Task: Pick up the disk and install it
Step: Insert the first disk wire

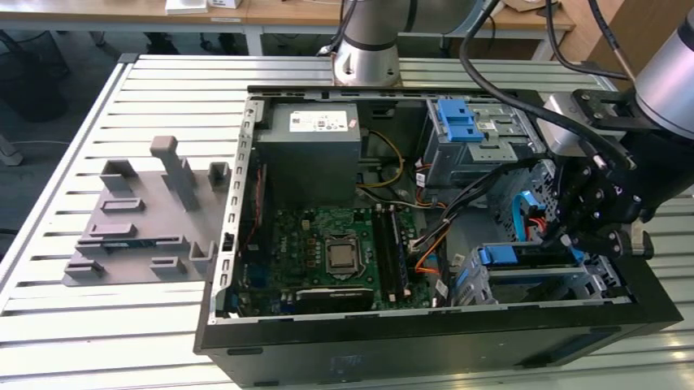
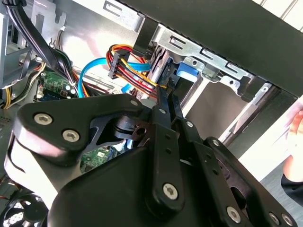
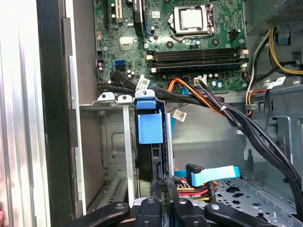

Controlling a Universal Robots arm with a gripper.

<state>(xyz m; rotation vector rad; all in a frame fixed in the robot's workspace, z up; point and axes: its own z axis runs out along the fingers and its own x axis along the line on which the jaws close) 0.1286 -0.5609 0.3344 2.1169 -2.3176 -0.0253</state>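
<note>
Insertion step: the claw (image 3: 163, 201), closed on the disk (image 3: 150, 130), holds it edge-on in the drive cage (image 3: 111, 142) beside the motherboard (image 3: 180, 38). Seating likely requires a straight push.

Exterior view overlooks the computer case (image 1: 434, 317); both wrist views look closely inside.

Power-supply box (image 1: 314, 150) sticker (image 1: 315, 123): we saw print, too small to read.
Motherboard (image 3: 189, 42) markings: we found none legible.
</note>
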